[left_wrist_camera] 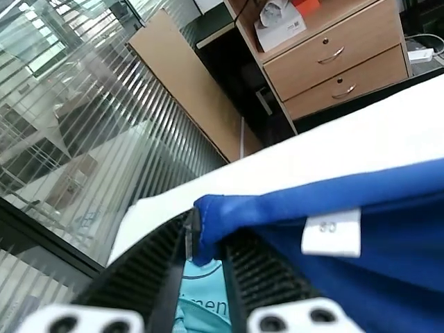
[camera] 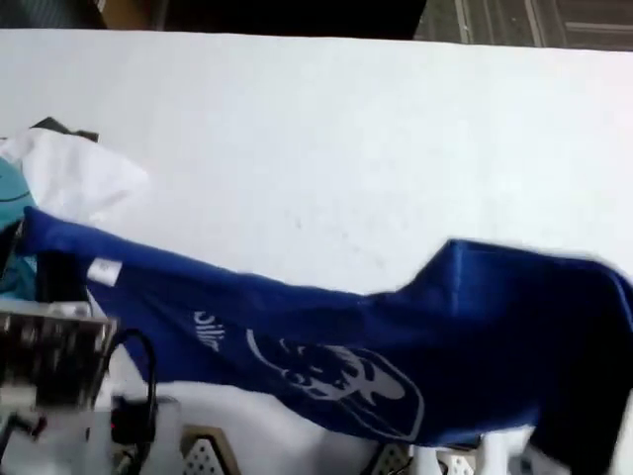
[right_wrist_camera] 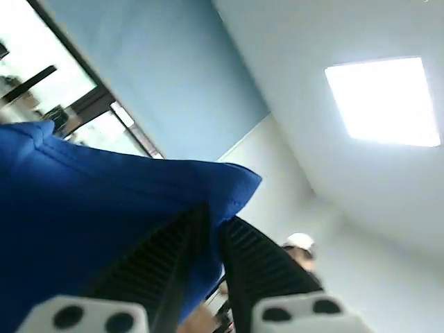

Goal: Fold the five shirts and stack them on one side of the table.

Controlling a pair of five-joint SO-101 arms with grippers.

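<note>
At the tip of my left tool [left_wrist_camera: 207,234], a bunched corner of the blue shirt [left_wrist_camera: 361,208] is clenched tight, and a white size tag [left_wrist_camera: 331,232] is sewn just beside the grip. At my right tool [right_wrist_camera: 214,222] the grasp is the same: it is pinched onto another fold of the blue cloth, with a ceiling light [right_wrist_camera: 381,100] beyond it. Seen from above, the shirt stretches between the two ends across the near part of the counter [camera: 326,139], its white print [camera: 336,376] showing. Near my left tool's end, a teal shirt [camera: 12,198] lies under the blue edge. A white shirt [camera: 74,173] sits crumpled next to it at the counter's left side. Wooden drawers [left_wrist_camera: 340,55] stand beyond the counter's far edge.
</note>
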